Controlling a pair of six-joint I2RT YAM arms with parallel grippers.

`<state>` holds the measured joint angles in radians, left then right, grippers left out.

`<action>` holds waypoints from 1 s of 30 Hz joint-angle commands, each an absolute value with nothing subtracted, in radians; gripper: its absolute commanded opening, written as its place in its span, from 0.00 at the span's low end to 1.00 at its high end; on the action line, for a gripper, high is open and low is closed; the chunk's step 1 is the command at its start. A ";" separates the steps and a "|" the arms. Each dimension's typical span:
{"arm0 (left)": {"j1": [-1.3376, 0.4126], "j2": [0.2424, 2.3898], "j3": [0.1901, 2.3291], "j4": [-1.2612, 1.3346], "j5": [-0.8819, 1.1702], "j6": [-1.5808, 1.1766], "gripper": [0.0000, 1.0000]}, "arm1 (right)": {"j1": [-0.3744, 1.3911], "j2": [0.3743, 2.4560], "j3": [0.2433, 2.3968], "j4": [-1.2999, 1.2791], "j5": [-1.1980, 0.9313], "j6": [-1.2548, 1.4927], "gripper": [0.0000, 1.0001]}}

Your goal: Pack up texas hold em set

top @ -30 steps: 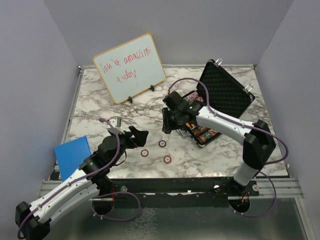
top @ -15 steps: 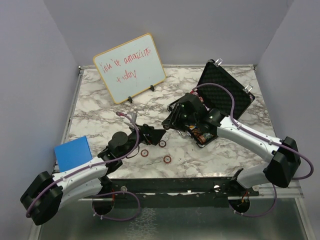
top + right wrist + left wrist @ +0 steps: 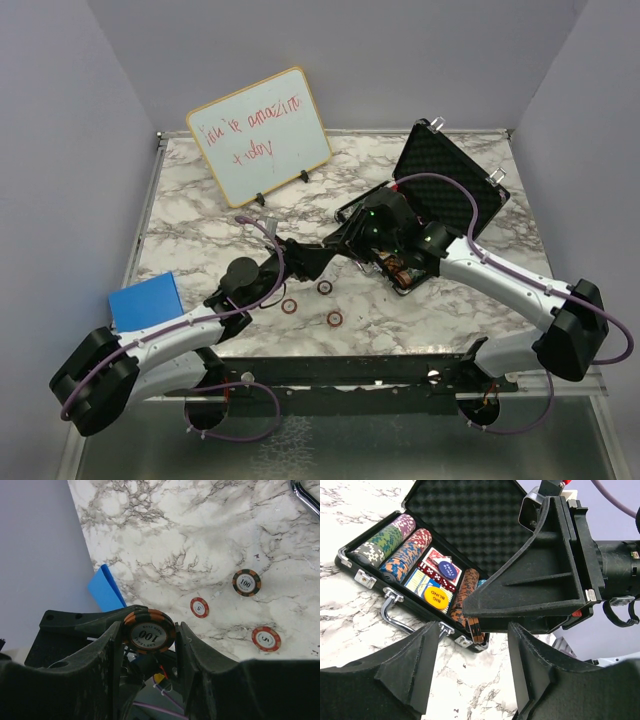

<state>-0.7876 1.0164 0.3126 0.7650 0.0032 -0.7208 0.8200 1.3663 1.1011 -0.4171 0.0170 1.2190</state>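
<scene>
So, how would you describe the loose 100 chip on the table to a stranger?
Find the open black case on the marble table. Three chips lie loose in front of it; the 100 chip is closest to the case. It is black and orange, its two neighbours red.

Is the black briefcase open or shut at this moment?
Open. The briefcase has its lid raised, showing the foam, and in the left wrist view rows of poker chips lie uncovered inside.

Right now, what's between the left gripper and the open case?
The right gripper, pinching a chip, sits between them, as the left wrist view shows.
</scene>
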 commanded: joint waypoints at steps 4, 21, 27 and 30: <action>-0.793 1.046 0.339 0.806 0.008 -0.749 0.55 | 0.824 1.350 1.118 -0.380 0.037 1.246 0.25; -0.793 1.092 0.388 0.802 -0.050 -0.758 0.00 | 0.765 1.373 1.184 -0.366 -0.131 0.937 0.71; -0.793 1.030 0.377 0.794 0.056 -0.732 0.00 | 0.667 1.302 1.200 -0.365 -0.356 0.421 0.91; -0.792 0.994 0.378 0.787 0.155 -0.707 0.00 | 0.656 1.237 1.180 -0.405 -0.477 0.258 0.92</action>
<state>-0.7914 1.0508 0.3653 0.7731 0.0105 -0.7506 0.6655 1.3399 1.1763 -0.3878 -0.2657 0.5972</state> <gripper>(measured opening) 0.047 0.917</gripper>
